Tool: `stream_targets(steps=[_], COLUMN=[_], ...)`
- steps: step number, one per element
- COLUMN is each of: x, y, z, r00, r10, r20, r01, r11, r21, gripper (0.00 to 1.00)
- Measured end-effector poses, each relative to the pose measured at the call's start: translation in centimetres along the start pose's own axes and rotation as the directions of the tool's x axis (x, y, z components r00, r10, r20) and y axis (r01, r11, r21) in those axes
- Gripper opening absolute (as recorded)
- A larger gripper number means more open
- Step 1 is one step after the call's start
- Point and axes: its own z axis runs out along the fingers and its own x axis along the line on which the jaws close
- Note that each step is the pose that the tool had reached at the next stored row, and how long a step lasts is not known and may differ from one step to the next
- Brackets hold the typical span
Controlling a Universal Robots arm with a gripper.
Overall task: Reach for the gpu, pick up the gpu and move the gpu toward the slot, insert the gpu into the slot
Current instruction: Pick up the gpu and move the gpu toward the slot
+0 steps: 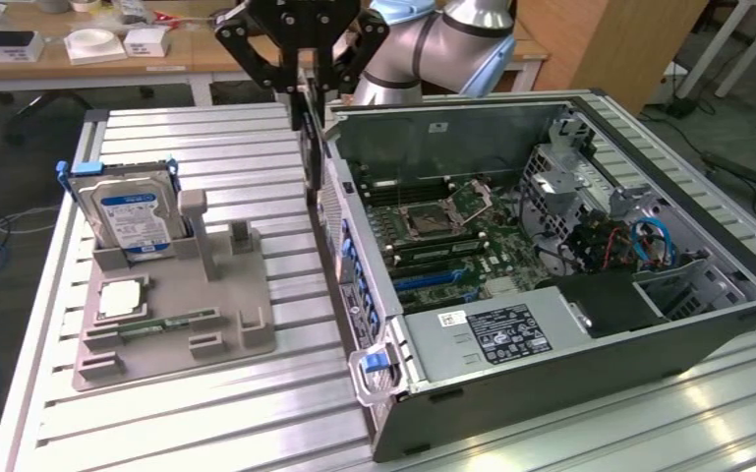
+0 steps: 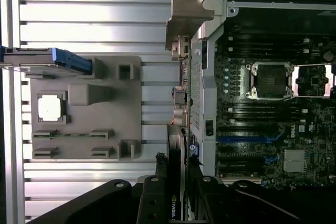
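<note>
My gripper (image 1: 308, 79) hangs above the left wall of the open computer case (image 1: 588, 324), shut on the gpu (image 1: 310, 138). In the exterior view the card hangs edgewise from the jaws as a thin dark strip. The wrist view shows the gpu (image 2: 179, 103) along its edge, with its silvery metal bracket (image 2: 185, 17) at the far end, a printed logo near the black fingers (image 2: 156, 198), and my gripper (image 2: 177, 182) clamping it. The card sits over the case wall, beside the green motherboard (image 2: 273, 129). The blue slot (image 1: 431, 278) lies on the board below the CPU socket (image 1: 431, 221); it is also visible as the blue slot (image 2: 247, 140).
A grey holder (image 1: 174, 305) on the ribbed aluminium table (image 1: 154, 433) carries a blue-labelled hard drive (image 1: 135, 216), a CPU chip (image 1: 122, 295) and a memory stick (image 1: 168, 323). The case's drive cage and cables (image 1: 613, 236) fill its right side. Desks stand behind.
</note>
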Motion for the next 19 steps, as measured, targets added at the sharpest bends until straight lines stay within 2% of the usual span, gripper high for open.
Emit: stream_targets(steps=[19], x=[-8.4], y=[0.11], z=[0.17], r00=[1.0], r10=[0.0], r20=[0.0001], r01=[0.0], r11=[1.0], r21=[-0.0001], gripper=[0.26])
